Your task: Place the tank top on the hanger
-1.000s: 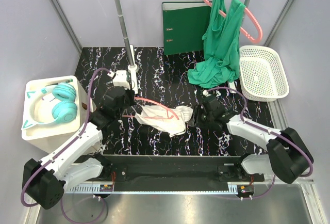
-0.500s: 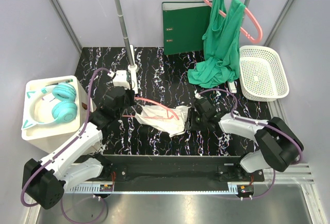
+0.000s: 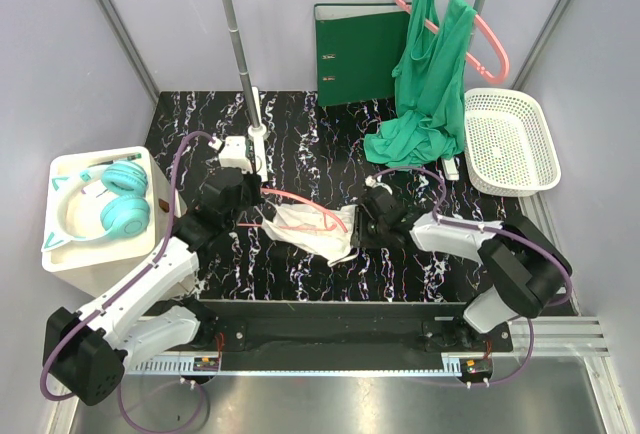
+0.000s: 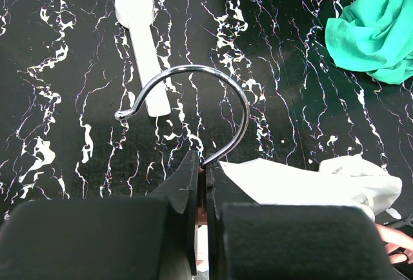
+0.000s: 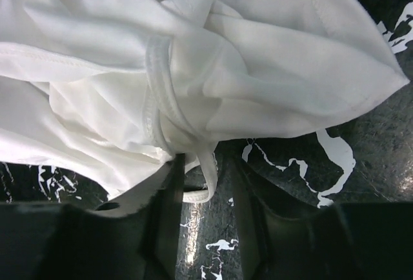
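Observation:
The thin light-pink hanger (image 3: 305, 201) is held slanting, its neck up off the black marbled table, with the white tank top (image 3: 318, 230) bunched over and under it. My left gripper (image 3: 246, 200) is shut on the hanger's neck; in the left wrist view (image 4: 205, 164) the grey metal hook (image 4: 222, 80) curves up from between the jaws, and the tank top (image 4: 303, 180) lies at the lower right. My right gripper (image 3: 358, 230) is open at the tank top's right edge. In the right wrist view (image 5: 203, 167) a loose strap (image 5: 210, 164) of the tank top (image 5: 193, 54) hangs between the spread fingers.
A green garment on a thick salmon hanger (image 3: 435, 69) hangs at the back right, trailing onto the table. A green binder (image 3: 360, 39) stands at the back. A white basket (image 3: 510, 139) sits at the right. The rack pole (image 3: 240, 54) stands back left; teal headphones (image 3: 110, 204) lie on a white box.
My right gripper has moved left across the table up to the tank top's right edge. The left gripper and hanger have not moved.

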`<action>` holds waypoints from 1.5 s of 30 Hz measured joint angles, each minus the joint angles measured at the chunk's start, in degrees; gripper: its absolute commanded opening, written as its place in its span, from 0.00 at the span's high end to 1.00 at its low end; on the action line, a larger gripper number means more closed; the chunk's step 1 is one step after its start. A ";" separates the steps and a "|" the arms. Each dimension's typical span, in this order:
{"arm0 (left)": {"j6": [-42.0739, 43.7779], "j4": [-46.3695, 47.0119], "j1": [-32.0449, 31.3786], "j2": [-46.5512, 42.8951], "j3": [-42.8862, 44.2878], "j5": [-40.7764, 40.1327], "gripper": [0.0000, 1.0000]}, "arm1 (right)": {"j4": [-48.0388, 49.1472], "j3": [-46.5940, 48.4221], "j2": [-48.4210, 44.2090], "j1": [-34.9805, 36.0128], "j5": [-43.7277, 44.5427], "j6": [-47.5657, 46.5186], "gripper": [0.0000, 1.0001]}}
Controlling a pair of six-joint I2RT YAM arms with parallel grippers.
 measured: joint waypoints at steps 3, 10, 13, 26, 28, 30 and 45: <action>0.02 0.00 0.00 0.00 0.00 0.00 1.00 | -1.09 1.05 0.94 0.57 1.57 -0.28 0.80; 0.02 0.00 0.00 0.00 0.00 0.00 1.00 | -4.50 2.05 1.14 0.72 3.17 0.02 0.87; 0.02 0.07 0.00 0.04 0.00 0.00 1.00 | -7.28 1.60 -0.22 0.76 3.52 -0.31 1.00; -0.11 1.60 0.00 3.52 0.02 0.90 1.00 | -21.11 4.61 -13.03 0.79 3.52 -1.29 1.00; -0.13 1.62 0.00 3.72 0.02 1.11 1.00 | -22.16 6.80 -14.80 0.81 3.54 -1.29 1.00; -0.15 1.68 0.00 3.72 0.02 1.11 1.00 | -22.64 8.46 -15.65 0.83 3.54 -1.33 1.00; -0.98 2.58 -1.16 6.56 0.02 1.97 1.00 | -24.13 20.59 -12.02 0.87 1.44 -5.05 1.00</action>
